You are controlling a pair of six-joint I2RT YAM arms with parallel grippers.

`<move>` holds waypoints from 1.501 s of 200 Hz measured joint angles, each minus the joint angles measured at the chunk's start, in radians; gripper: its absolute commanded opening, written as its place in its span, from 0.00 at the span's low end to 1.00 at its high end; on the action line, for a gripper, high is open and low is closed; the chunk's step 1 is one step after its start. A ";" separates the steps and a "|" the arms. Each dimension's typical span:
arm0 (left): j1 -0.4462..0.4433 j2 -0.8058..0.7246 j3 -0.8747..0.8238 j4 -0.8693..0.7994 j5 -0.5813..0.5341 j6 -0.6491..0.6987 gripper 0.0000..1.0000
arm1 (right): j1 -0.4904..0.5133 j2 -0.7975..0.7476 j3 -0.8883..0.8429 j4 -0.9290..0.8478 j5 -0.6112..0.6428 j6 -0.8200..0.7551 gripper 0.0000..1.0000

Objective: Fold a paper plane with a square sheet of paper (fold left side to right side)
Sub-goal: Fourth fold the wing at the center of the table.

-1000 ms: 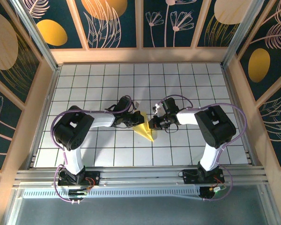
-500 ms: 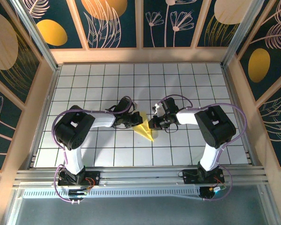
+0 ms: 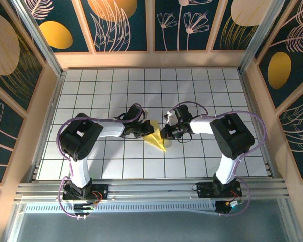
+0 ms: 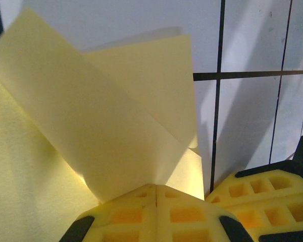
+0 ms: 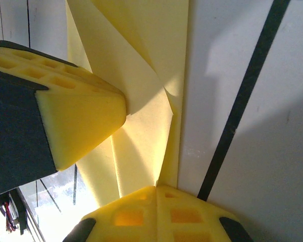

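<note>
"Looking from above, what shape is the paper plane [image 3: 157, 137]?"

"A flat yellow wedge, wide at the far end and narrowing to a point toward the arm bases. It lies at the middle of the table [image 3: 202, 85], on glossy white tiles ruled with thin dark lines."

"And close up?"

"It is thin matte paper with sharp creases. The left wrist view shows one long flap [image 4: 91, 126] raised at a slant, casting a shadow on the tile."

"What about the grippers?"

"The left gripper [image 3: 143, 132] is on the plane's left edge and the right gripper [image 3: 163, 133] on its right. Both have blocky yellow foam pads moulded with square pockets. On each the pads are pressed together, seam closed, tips against the paper. I can't tell whether a layer is pinched between them."
</note>
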 measured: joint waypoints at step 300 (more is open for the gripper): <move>0.000 0.000 0.000 0.000 -0.003 -0.006 0.00 | 0.067 -0.196 -0.153 -0.034 -0.124 0.101 0.00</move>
